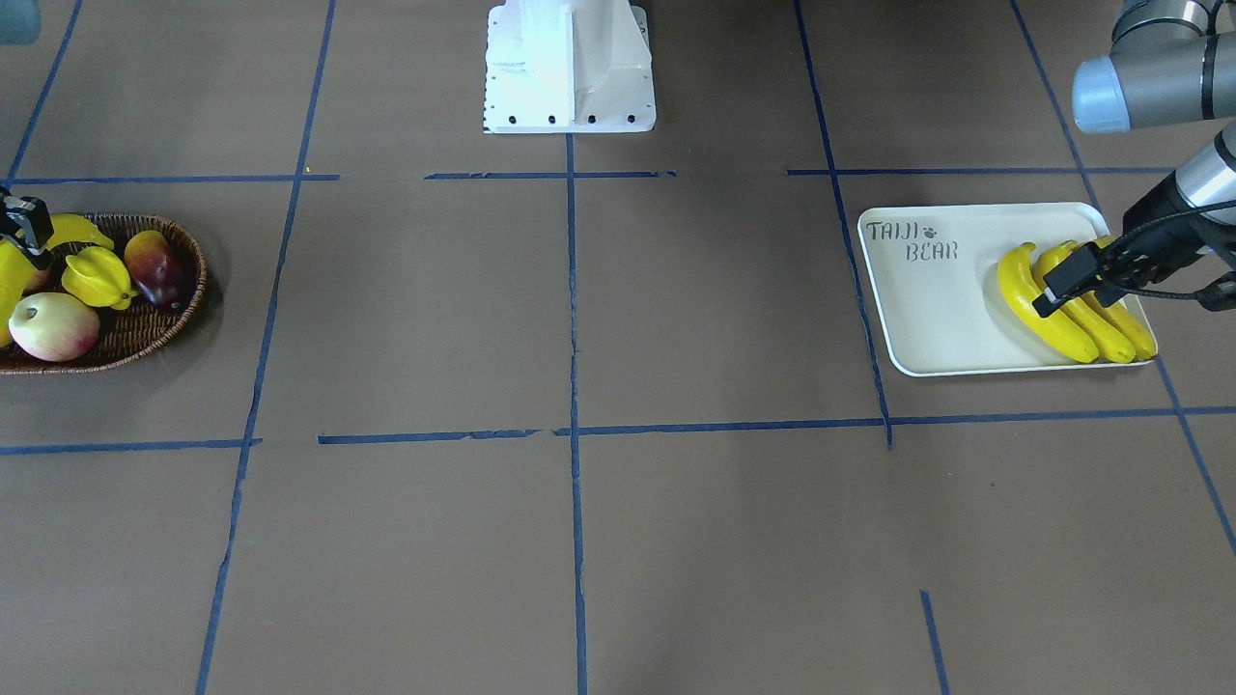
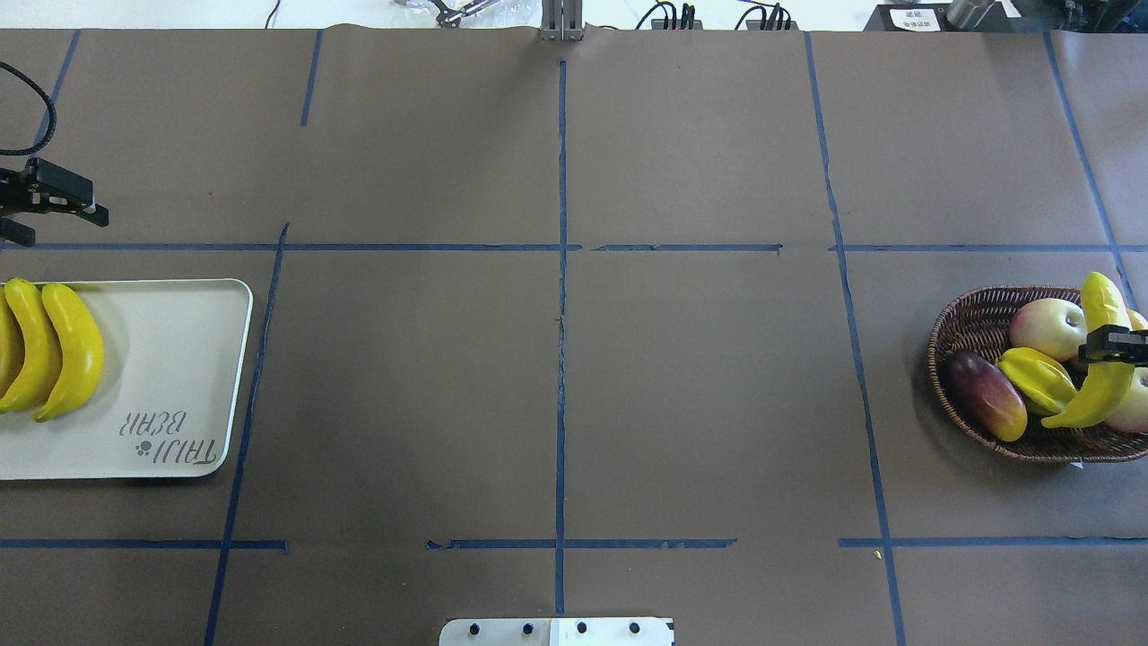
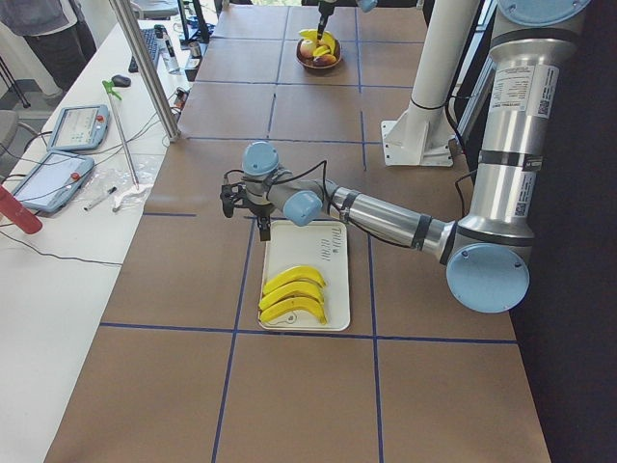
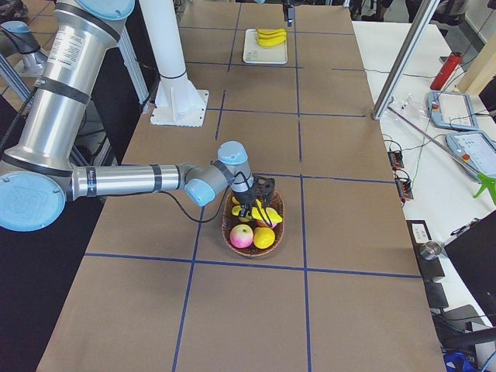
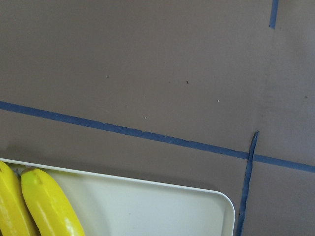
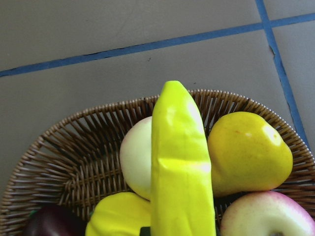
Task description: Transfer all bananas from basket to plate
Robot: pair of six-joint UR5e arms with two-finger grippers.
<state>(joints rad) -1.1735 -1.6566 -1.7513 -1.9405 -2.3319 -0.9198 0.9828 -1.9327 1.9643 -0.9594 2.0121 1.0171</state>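
The right gripper has its fingers clamped across the middle of one banana. That banana is poised over the other fruit in the basket at the table's right end: two apples, a yellow pear, a starfruit and a dark mango. The left gripper hangs spread and empty near the far edge of the plate at the left end. Three bananas lie there side by side on the plate's left part.
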